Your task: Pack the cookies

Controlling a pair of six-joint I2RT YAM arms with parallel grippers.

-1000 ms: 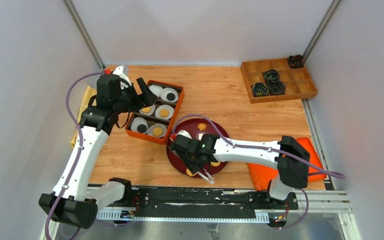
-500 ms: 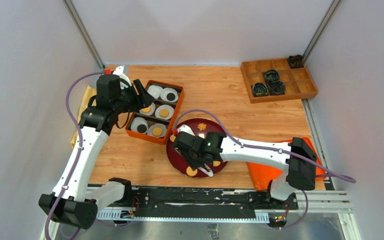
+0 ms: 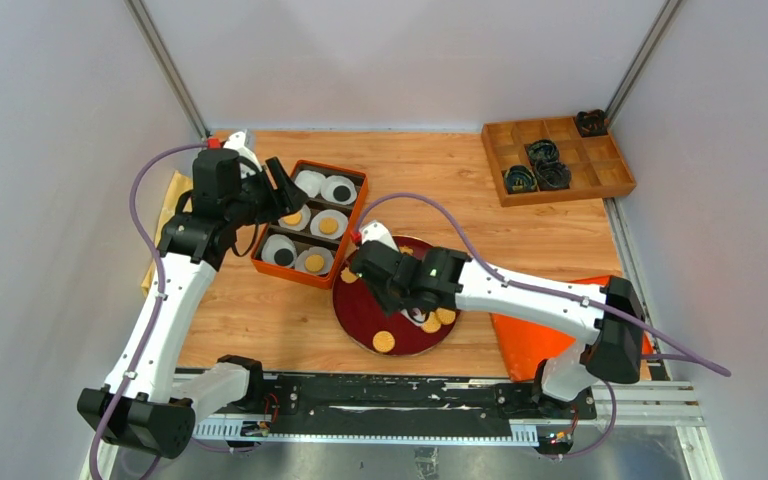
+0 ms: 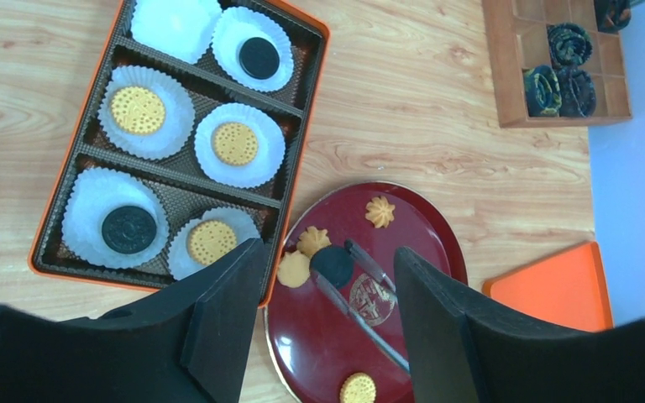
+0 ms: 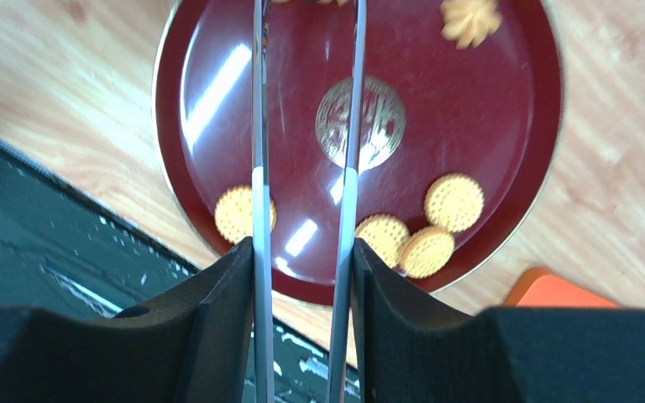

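My right gripper (image 5: pixel 302 248) (image 3: pixel 392 282) is shut on metal tongs (image 5: pixel 256 126). The tong tips (image 4: pixel 361 315) sit either side of a round black cookie (image 4: pixel 332 264) over the left part of the dark red plate (image 4: pixel 437 243) (image 3: pixel 355 320). Flower-shaped cookies (image 4: pixel 380 211) and round golden ones (image 5: pixel 454 201) lie on that plate. The orange box (image 4: pixel 306 109) (image 3: pixel 360 205) holds white paper cups with golden (image 4: pixel 137 110) and black (image 4: pixel 259 58) cookies, and one empty cup (image 4: pixel 172 21). My left gripper (image 4: pixel 327 252) (image 3: pixel 285 190) hangs open above the box's left side, holding nothing.
A wooden compartment tray (image 3: pixel 555 160) with black coiled rings stands at the back right. An orange lid (image 3: pixel 530 345) lies right of the plate, under my right arm. A yellow cloth (image 3: pixel 165 215) sits at the left edge. Walls enclose the table.
My right gripper has carried the tongs from the plate's near side up toward its middle. My left gripper's jaws have narrowed a little while its arm stayed in place.
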